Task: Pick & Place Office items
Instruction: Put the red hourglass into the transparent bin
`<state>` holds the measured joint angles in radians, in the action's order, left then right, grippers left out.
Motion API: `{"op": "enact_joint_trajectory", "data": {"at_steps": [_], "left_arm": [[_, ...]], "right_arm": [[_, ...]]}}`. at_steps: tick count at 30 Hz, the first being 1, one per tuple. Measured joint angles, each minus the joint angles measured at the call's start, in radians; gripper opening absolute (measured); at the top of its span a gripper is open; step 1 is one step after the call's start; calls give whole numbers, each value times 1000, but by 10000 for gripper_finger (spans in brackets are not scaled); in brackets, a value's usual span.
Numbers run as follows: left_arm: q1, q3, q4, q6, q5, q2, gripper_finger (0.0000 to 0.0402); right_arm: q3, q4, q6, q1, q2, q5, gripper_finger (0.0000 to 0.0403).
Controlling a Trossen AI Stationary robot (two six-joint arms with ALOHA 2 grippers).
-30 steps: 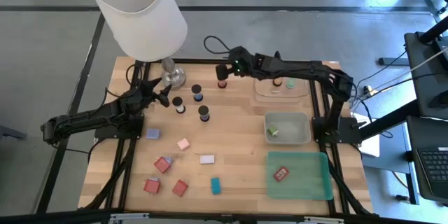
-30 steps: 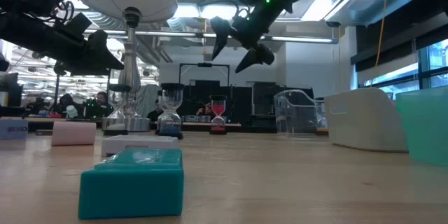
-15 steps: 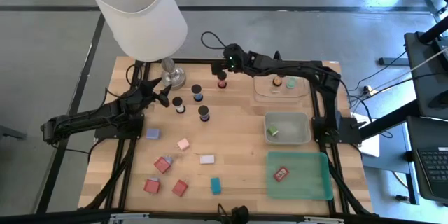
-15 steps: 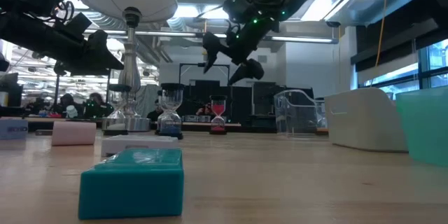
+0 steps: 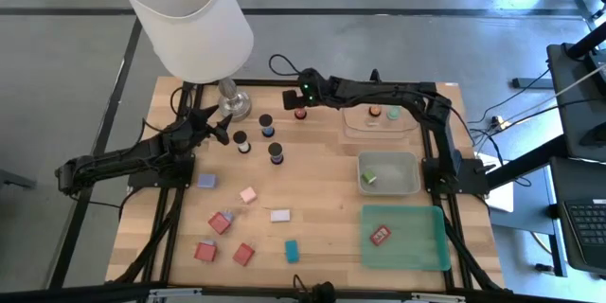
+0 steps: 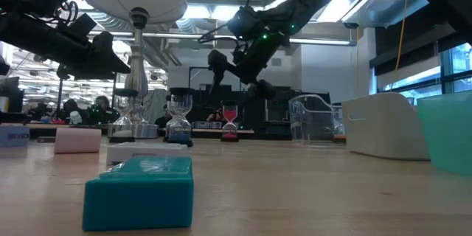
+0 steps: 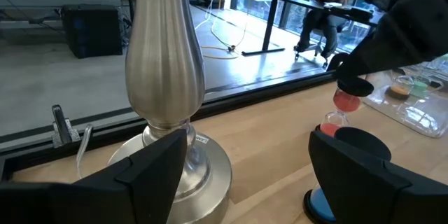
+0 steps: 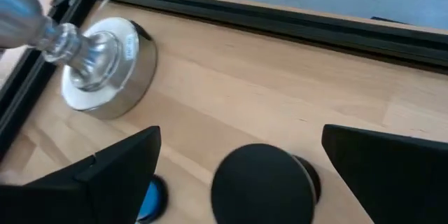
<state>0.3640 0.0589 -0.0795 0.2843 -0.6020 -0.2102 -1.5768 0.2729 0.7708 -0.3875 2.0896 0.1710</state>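
Right gripper (image 5: pixel 287 99): released, stretched low over the red-sand hourglass (image 5: pixel 300 112) at the worktop's (image 5: pixel 322 189) far edge.
Left gripper (image 5: pixel 216 125): released, waiting beside the lamp base (image 5: pixel 234 104).

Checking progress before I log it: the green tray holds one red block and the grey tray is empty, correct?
Not quite. The green tray does hold one red block, but the grey tray is not empty: the high view shows a small green piece lying in it.
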Motion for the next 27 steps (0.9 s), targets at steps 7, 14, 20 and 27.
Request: {"op": "enact_joint_trajectory", "data": {"at_steps": [7,14,20,27], "left_arm": [[0,0,0,0,0,0,297],[0,0,0,0,0,0,297],[0,0,0,0,0,0,297],[0,0,0,0,0,0,297]], "right_arm": [[0,82,17,5,2,-11,400],[0,134,17,7,2,-29,400],[0,143,-37,11,2,-25,400],[0,144,-88,22,2,43,381]]}}
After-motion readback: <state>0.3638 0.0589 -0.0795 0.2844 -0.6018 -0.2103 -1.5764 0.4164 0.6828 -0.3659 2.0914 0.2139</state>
